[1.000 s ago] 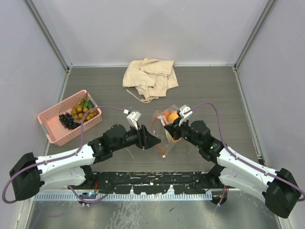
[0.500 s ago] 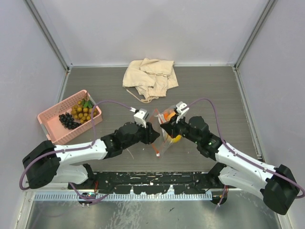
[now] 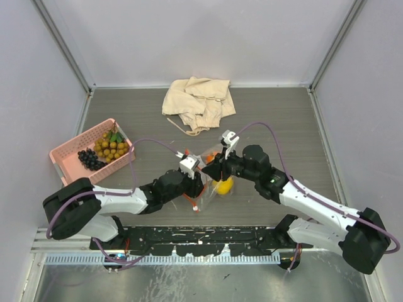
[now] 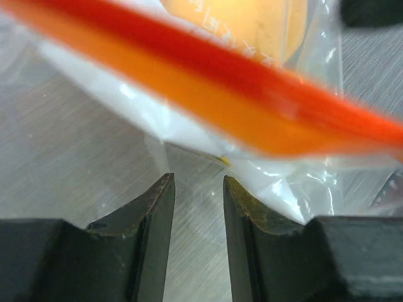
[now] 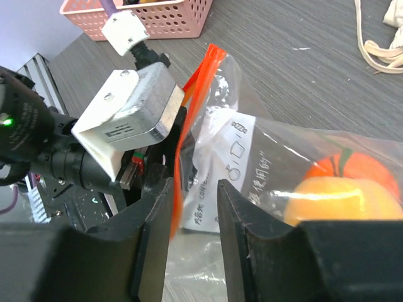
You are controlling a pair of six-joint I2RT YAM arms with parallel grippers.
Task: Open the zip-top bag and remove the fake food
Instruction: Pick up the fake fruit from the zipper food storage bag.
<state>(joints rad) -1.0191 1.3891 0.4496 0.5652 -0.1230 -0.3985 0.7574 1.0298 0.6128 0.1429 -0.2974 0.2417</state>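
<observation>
right gripper wider around zip-top bag

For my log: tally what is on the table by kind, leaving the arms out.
Pink basket: 1
Zip-top bag: 1
Beige cloth: 1
Fake fruit pieces visible: 4 (berry cluster and grapes in the basket; lemon and orange in the bag)
Total: 7

A crumpled beige cloth is lying at the far middle of a grey wood-grain table, with a thin cord trailing from its near side. A pink perforated plastic basket is sitting by the left edge, well apart from the cloth. Pale walls are enclosing the table.
</observation>
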